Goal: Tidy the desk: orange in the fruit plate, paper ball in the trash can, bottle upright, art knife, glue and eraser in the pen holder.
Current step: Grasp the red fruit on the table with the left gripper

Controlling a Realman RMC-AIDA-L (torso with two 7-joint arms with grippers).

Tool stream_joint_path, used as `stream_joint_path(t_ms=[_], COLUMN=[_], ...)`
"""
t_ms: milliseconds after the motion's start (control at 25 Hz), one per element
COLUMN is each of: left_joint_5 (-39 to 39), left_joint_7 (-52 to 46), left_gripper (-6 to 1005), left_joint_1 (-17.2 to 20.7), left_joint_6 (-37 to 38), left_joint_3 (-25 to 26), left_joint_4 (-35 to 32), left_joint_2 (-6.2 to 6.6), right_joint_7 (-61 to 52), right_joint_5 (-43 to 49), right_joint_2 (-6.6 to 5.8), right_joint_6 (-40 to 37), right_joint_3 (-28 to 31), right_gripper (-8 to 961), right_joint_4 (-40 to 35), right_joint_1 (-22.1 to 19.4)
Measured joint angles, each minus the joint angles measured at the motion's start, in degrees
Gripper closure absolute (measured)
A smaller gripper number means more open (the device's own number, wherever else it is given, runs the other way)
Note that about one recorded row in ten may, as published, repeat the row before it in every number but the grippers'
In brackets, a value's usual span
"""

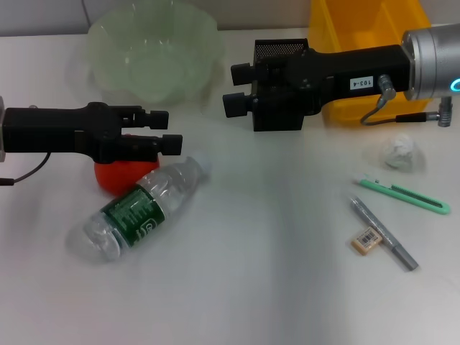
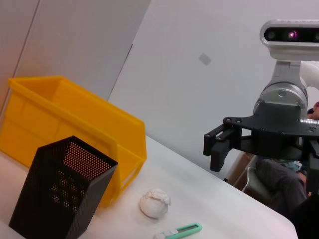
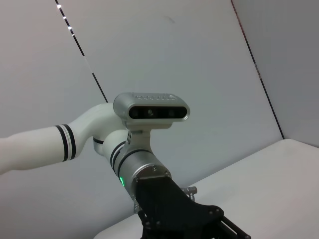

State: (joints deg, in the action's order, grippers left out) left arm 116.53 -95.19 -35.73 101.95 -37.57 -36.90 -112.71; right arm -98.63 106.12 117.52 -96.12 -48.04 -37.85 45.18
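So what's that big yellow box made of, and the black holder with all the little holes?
The yellow box looks like smooth, slightly shiny moulded plastic, with thick, even walls and a rolled rim. The black holder looks like thin perforated metal in a matte finish, since light shows through its rows of tiny holes, though it could be plastic mesh.

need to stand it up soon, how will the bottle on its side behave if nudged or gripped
The bottle lies on its side and is round, so a nudge would probably roll it across the table. It looks clear and empty, so likely light, and thin walls may dent under a firm grip. The smooth plastic and label could be slippery. The left gripper hovers open close by.
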Motion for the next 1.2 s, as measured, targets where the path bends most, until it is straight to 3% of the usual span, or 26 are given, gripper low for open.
stream_joint_path(t_ms=[760,960,1000,1200], left_joint_5=[0.1,1.7,2.5,4.7], left_joint_7=[0.0,-3.1,-3.6,-4.6], left_gripper=[252,257,258,264], left_joint_1=[-0.1,0.3,0.3,0.3], left_joint_6=[-0.5,-7.4,-8.6,-12.5], left_joint_3=[0.0,-1.0,-1.2,-1.4], left_joint_4=[-0.1,-2.3,-3.0,-4.6], left_joint_2=[-0.05,0.02,-0.04,-0.76], right_joint_7=[-0.9,1.1,5.4,13.1], right_joint_5=[6.3,1.2,-4.3,-15.3], right_joint_2=[0.69,1.39,1.50,1.50], right_joint_6=[1.5,10.9,14.0,16.9], right_joint_3=[-0.1,2.1,2.5,2.5], right_gripper=[107,108,108,107], right_joint_4=[-1.9,-2.7,-2.4,-0.3], right_joint_1=[-0.7,-4.2,-6.1,-8.8])
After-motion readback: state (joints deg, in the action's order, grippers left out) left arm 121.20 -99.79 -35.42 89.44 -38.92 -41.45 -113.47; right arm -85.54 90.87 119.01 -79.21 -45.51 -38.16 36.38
